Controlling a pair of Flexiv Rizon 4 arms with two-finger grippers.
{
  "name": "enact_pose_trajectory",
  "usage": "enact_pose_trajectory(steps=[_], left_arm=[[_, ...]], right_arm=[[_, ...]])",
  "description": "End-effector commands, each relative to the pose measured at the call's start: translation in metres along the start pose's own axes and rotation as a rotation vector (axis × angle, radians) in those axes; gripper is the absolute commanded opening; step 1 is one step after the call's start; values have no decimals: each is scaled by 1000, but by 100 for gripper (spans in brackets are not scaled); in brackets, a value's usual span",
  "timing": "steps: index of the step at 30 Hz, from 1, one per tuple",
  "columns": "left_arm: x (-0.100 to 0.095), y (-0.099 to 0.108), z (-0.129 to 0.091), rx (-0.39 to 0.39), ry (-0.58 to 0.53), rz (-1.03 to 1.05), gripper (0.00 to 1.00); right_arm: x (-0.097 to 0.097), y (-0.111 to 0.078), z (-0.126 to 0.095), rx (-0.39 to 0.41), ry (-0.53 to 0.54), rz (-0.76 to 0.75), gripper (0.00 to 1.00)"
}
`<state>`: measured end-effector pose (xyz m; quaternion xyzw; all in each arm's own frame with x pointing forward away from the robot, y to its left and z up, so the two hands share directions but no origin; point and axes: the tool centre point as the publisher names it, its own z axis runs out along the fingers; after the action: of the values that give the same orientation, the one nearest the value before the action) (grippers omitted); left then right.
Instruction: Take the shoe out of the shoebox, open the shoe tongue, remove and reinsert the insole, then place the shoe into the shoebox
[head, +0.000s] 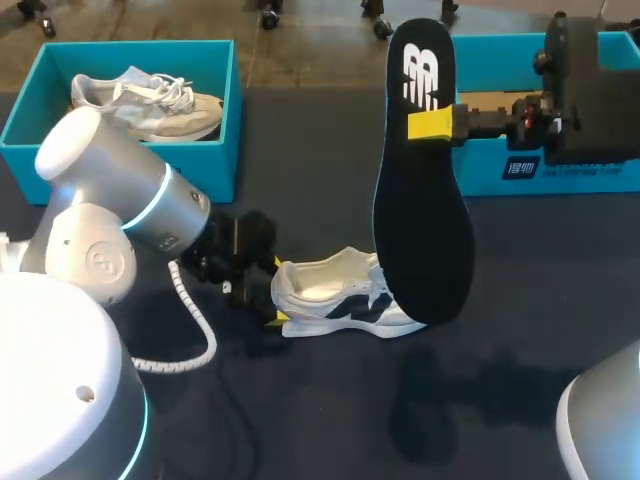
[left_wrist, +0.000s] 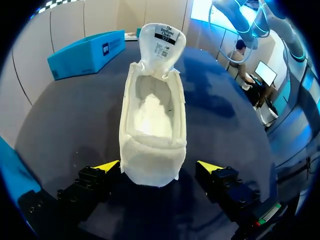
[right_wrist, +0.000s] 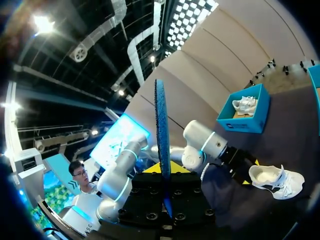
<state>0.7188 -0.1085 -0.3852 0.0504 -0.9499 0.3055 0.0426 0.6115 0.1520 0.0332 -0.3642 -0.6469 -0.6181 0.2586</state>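
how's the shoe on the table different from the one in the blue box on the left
The table shoe stands on the dark tabletop; the boxed shoe lies in the blue box. The table shoe has dark side markings; the boxed shoe looks all pale. The table shoe is empty, its insole held up by the right gripper; the boxed shoe's inside is not visible. Both are pale sneakers.

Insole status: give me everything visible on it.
The insole is out of the shoe, held upright above the table, right pincer shut on its upper part. Black, flat, thin, with a white logo near the top end and a light blue edge. Its lower end overlaps the shoe in the head view; contact unclear.
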Motion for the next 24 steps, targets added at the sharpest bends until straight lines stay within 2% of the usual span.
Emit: enact_pose_trajectory(steps=[1, 12, 24], left_arm=[[4, -11, -13, -101, -5, -17, 100], [5, -20, -28, -235, -74, -85, 100], [6, -34, -36, -357, -72, -124, 100]], right_arm=[[0, 1, 3, 0, -2, 2, 0], [0, 1, 3, 0, -2, 2, 0], [0, 1, 3, 0, -2, 2, 0]])
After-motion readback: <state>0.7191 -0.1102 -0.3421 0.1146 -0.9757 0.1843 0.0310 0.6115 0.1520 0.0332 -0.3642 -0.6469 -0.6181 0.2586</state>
